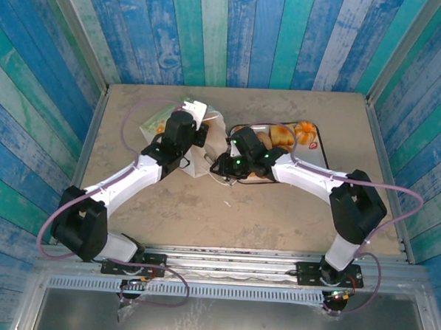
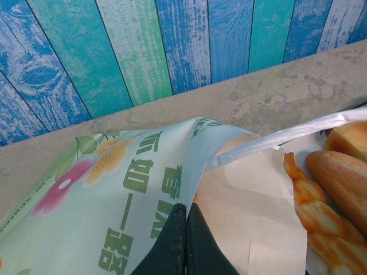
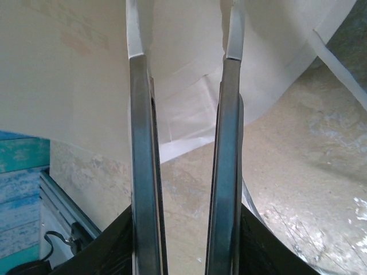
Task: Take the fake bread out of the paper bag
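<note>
The paper bag (image 1: 200, 162) lies on the table between my two grippers; it is pale, with green lettering and a flower print (image 2: 132, 189). My left gripper (image 2: 186, 215) is shut on the bag's top edge and holds its mouth up (image 1: 199, 128). A thin white handle (image 2: 287, 134) stretches off to the right. Fake bread lies right of the bag: a brown loaf (image 2: 344, 177) and a twisted golden pastry (image 2: 314, 217). My right gripper (image 3: 184, 34) stands open at the bag's white paper (image 3: 183, 80), with nothing between its fingers (image 1: 219, 165).
A white tray (image 1: 315, 144) at the back right holds several golden pastries (image 1: 281, 135) and an orange one (image 1: 305, 131). Blue and green plank walls close the table on three sides. Bare beige tabletop (image 1: 277, 212) stretches toward the near edge.
</note>
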`<state>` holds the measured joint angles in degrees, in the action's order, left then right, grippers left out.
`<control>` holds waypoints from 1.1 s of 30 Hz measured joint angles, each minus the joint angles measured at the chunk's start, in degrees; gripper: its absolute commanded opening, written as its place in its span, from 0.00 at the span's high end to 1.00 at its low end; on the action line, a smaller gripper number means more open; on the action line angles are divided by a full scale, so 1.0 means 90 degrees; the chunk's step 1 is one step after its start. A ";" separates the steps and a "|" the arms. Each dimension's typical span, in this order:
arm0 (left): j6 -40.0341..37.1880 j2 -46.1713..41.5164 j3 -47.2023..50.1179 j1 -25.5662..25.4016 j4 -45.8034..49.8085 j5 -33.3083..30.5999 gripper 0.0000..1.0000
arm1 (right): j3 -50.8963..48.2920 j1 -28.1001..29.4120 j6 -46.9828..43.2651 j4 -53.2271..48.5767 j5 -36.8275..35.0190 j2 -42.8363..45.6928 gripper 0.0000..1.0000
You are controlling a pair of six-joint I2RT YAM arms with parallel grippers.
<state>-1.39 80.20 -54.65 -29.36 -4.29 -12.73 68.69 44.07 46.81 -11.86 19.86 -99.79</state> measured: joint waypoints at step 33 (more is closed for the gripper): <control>-0.0015 0.0000 0.0015 -0.0175 -0.0087 0.0100 1.00 | 0.0444 -0.0253 0.0782 0.1049 -0.0211 -0.0857 0.51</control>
<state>-1.52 80.20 -54.52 -30.94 -5.08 -11.84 72.69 41.80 53.84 -2.42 17.96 -107.50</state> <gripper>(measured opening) 0.043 0.496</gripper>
